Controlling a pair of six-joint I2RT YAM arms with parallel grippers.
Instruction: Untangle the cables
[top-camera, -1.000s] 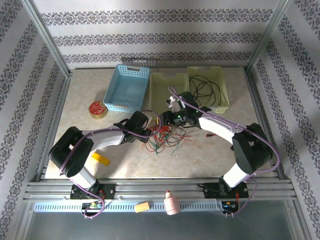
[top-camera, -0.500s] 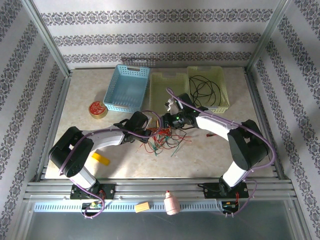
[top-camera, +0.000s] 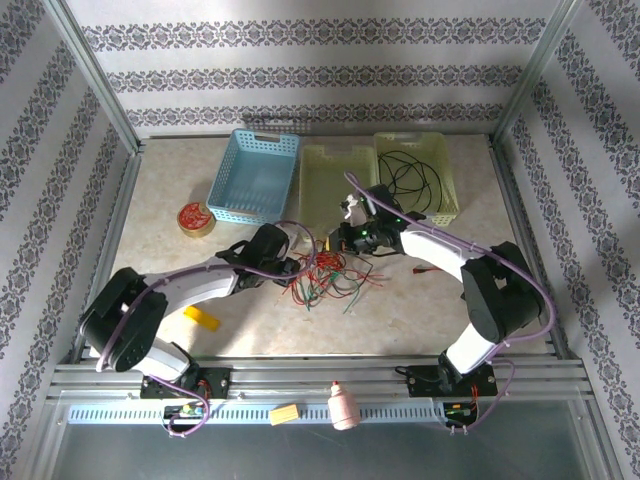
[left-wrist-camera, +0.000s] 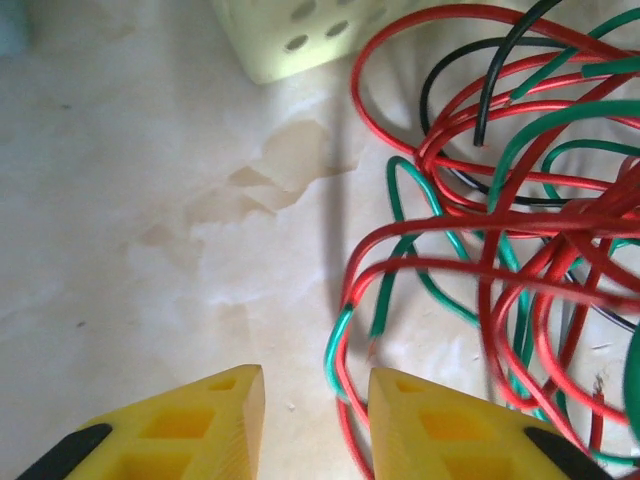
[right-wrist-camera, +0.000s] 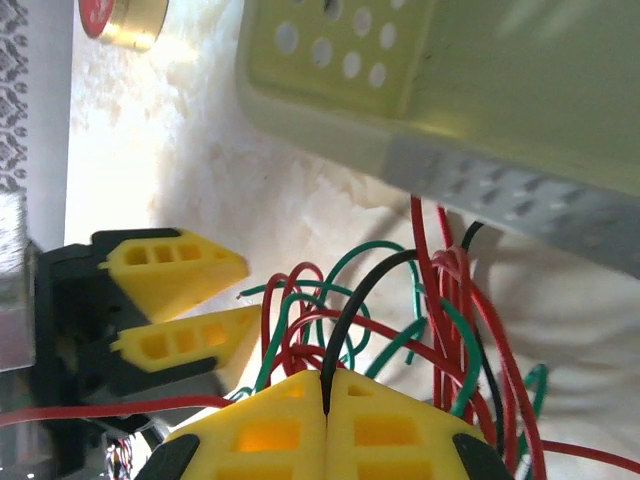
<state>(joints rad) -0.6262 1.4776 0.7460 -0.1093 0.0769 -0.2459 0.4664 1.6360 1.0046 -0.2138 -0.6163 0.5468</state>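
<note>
Mid-tabletop (top-camera: 400, 310): right claw (right-wrist-camera: 325, 385) pinched closed on black cable (right-wrist-camera: 352, 305). The left claw (left-wrist-camera: 315, 378) is partly open and empty, at the near-left edge of the tangled cables (left-wrist-camera: 480, 250).

The table (top-camera: 420, 310) is pale beige with a marbled pattern, filling the middle of the frame. A blue basket (top-camera: 252, 214) sits at upper left of centre, and beside it to the right stand a pale yellow bin (top-camera: 335, 185) and a second bin (top-camera: 410, 138), touching each other. A red-and-gold tape roll (top-camera: 194, 218) lies left of the basket. A yellow block (top-camera: 202, 317) lies at lower left. The cables (top-camera: 325, 278), red, green and black, lie tangled at centre.
</note>
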